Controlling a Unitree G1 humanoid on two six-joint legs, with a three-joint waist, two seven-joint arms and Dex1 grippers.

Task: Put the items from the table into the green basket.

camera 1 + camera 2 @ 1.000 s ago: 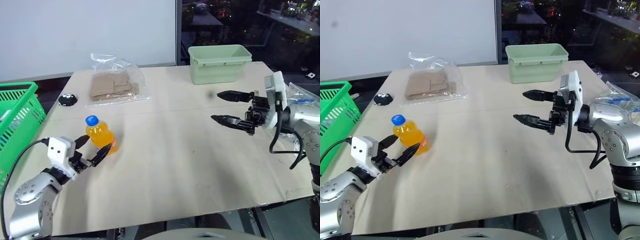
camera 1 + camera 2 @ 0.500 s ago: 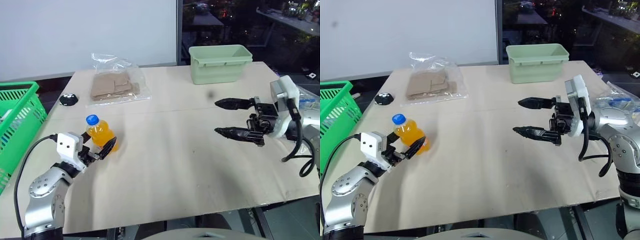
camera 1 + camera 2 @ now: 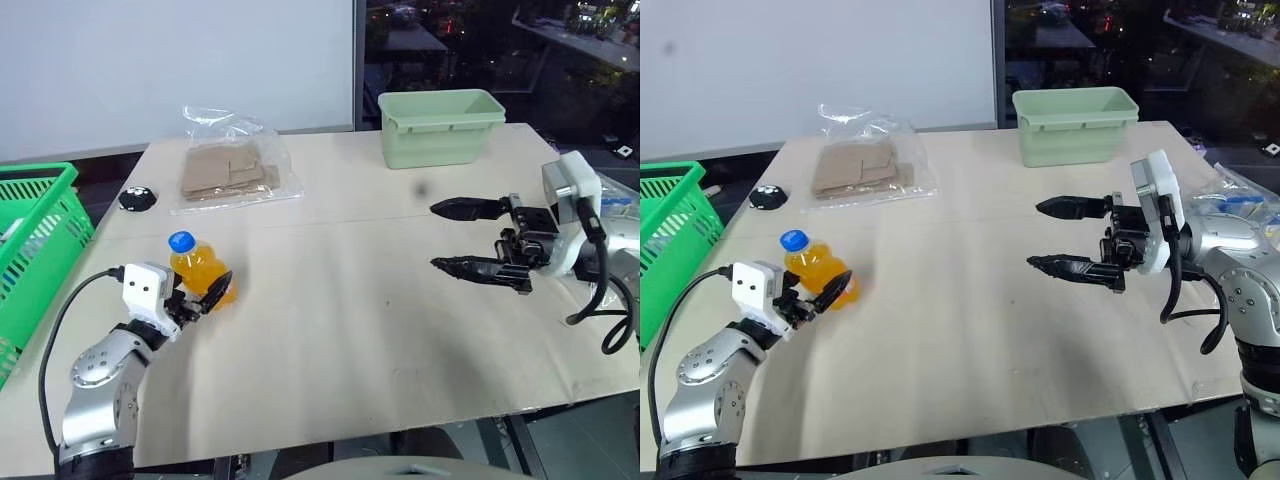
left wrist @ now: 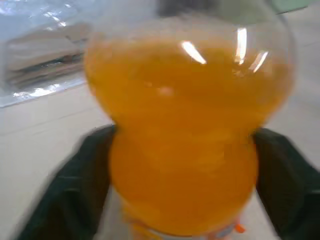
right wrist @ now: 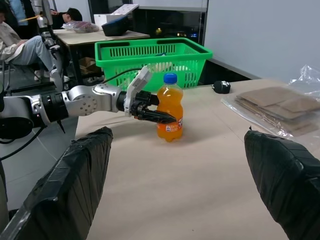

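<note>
Head views: we log our left gripper (image 3: 205, 293) low at the table's (image 3: 350, 330) left edge, its fingers set either side of the upright bottle (image 3: 198, 268); whether they press it we cannot tell. Our right gripper (image 3: 468, 237) hangs spread wide over the table's right part, holding nothing. The basket (image 3: 35, 240) stands off the left edge, the bag of cardboard (image 3: 228, 172) far left, the tub (image 3: 440, 127) at the far edge. Left wrist view: bottle (image 4: 185, 135) between both fingers (image 4: 75, 195), which sit at its sides. Right wrist view: wide-apart fingers (image 5: 70, 185) frame bottle, left gripper and basket (image 5: 150, 57). Against a second ago, the left gripper has advanced around the bottle and narrowed; the right has drawn back slightly.
</note>
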